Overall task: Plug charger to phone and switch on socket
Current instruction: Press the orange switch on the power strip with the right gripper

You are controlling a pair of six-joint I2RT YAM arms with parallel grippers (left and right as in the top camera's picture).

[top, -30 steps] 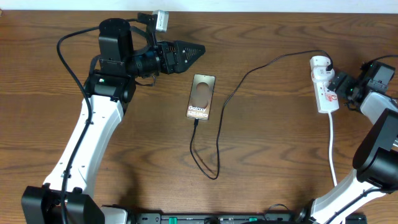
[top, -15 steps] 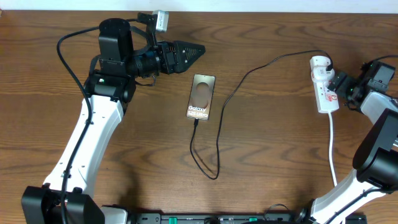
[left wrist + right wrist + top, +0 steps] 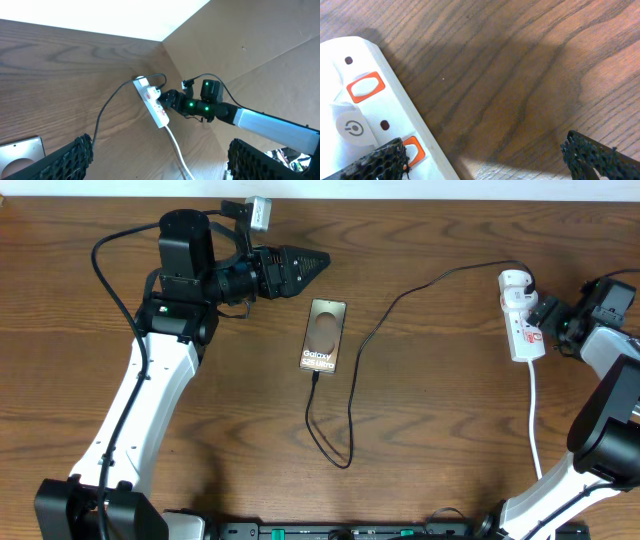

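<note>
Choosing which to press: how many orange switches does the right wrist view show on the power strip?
2. One orange switch upper left on the power strip; another lower, beside a finger. Others may be off-frame.

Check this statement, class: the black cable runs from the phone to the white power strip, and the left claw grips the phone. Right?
No. The cable does run from the phone to the power strip, but the left claw is not gripping the phone: it sits apart from it, beyond its top edge, as the overhead view shows.
</note>
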